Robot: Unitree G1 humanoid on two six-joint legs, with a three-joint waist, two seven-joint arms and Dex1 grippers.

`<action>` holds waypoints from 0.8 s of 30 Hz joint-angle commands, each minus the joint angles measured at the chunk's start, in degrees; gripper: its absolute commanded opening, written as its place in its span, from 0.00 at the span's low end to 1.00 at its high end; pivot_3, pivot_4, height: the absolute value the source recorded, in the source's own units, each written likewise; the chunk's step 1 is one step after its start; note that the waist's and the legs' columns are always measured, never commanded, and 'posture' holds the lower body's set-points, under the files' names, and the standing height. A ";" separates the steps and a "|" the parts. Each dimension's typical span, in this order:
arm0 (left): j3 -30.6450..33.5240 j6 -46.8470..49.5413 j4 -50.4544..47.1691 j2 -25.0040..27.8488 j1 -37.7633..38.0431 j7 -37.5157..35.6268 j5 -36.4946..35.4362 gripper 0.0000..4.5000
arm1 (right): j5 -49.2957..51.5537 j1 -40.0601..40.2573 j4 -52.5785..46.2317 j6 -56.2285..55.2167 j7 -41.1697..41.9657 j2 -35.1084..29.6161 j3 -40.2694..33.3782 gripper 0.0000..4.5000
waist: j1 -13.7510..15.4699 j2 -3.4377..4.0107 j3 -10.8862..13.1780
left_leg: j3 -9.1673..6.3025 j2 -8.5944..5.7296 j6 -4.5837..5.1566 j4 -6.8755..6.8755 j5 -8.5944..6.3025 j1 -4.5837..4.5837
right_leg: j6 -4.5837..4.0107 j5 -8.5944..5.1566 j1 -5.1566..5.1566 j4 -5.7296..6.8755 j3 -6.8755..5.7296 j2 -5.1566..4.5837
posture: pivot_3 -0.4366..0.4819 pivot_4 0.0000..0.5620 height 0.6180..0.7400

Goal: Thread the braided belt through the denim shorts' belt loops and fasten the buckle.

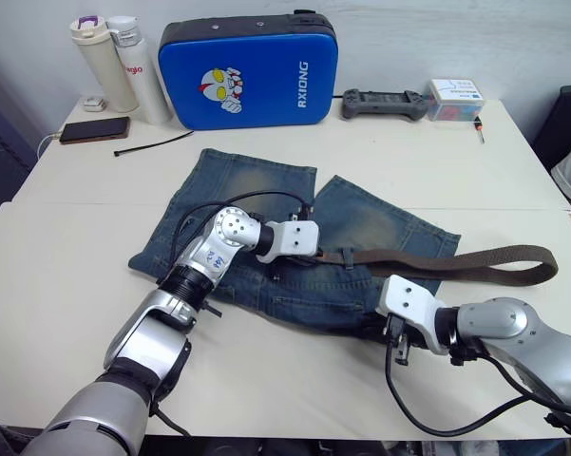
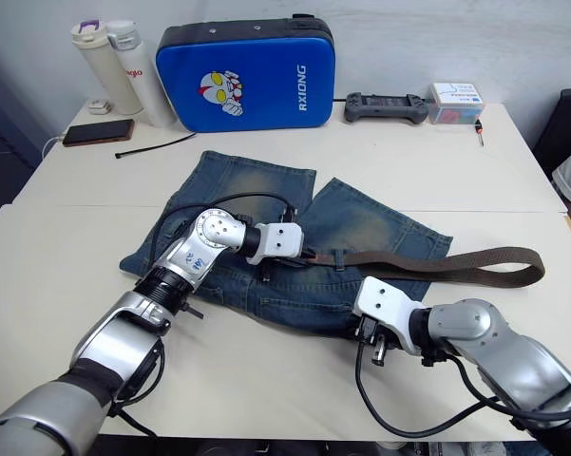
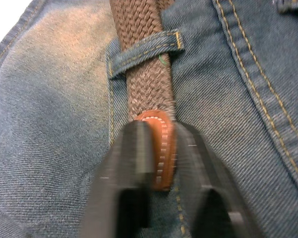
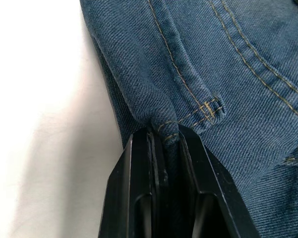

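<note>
Bright even light, soft shadows; wrist views blur up close.

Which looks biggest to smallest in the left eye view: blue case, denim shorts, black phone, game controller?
1. denim shorts
2. blue case
3. game controller and black phone look about alike, so I would not rank them.

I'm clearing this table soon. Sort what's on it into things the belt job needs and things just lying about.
Needed:
belt, tan tip pinched by the left gripper, already through one belt loop
shorts, edge pinched by the right gripper

Lying about:
blue case
two bottles
phone
controller
small box
</note>
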 commanded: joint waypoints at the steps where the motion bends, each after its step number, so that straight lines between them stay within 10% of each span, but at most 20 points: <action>1: 0.57 -0.01 -2.23 1.67 -1.00 -1.19 0.37 0.00 | -1.40 1.56 0.07 0.07 -1.29 0.14 -2.35 0.00 | -0.06 0.00 0.00 | 0.00 0.00 0.00 0.00 0.00 0.00 | 0.00 0.00 0.00 0.00 0.00 0.00 | 0.48 0.27 1.00; 13: 3.50 4.55 -17.67 14.96 4.14 -5.08 -0.54 0.00 | -3.27 1.71 3.66 -0.46 -0.66 -0.67 -2.90 0.00 | -0.17 0.01 -0.01 | 0.00 0.00 -0.01 -0.02 0.00 0.00 | 0.00 0.00 -0.01 -0.01 0.03 -0.01 | 0.48 0.27 1.00; 20: 5.19 10.82 -21.06 14.10 6.28 -4.64 -3.43 0.00 | -3.84 -0.07 6.05 -2.45 0.70 0.16 -1.91 0.00 | -0.23 0.00 -0.01 | -0.01 0.00 0.00 0.01 0.00 0.01 | 0.00 0.00 0.01 0.01 0.03 -0.01 | 0.48 0.27 1.00; 24: 7.27 17.76 -25.19 12.98 6.69 -5.64 -7.46 0.48 | -4.44 -0.02 6.70 -3.29 1.39 -0.79 -2.07 0.00 | -0.31 0.00 -0.01 | -0.01 0.00 0.00 0.01 0.00 0.00 | 0.00 0.00 0.00 0.03 0.02 -0.01 | 0.48 0.27 1.00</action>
